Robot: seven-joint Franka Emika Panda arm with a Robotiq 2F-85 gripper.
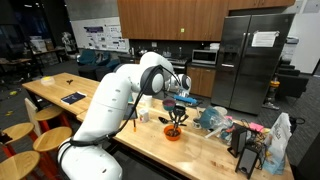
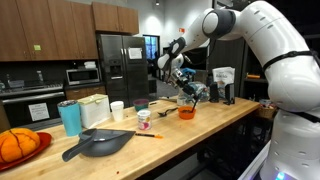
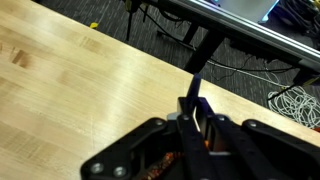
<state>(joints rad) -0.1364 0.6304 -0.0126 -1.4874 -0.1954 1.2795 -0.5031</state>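
Note:
My gripper [image 1: 178, 101] hangs over the wooden counter [image 1: 150, 140] and is shut on a thin dark utensil [image 3: 196, 80], which pokes out from between the fingers in the wrist view. In both exterior views the utensil points down toward an orange bowl [image 1: 173, 131] just below the gripper [image 2: 180, 82]. The bowl also shows in an exterior view [image 2: 186, 113]. Orange shows faintly between the jaws [image 3: 190, 130] in the wrist view. The utensil's working end is too small to make out.
A black pan [image 2: 100, 143], a blue cup [image 2: 70, 117], a white container [image 2: 95, 108] and small cups [image 2: 143, 118] stand on the counter. An orange pumpkin on a red plate [image 2: 15, 145] is at one end. Bags and clutter [image 1: 250, 140] crowd the other end. Stools [image 1: 45, 140] line the edge.

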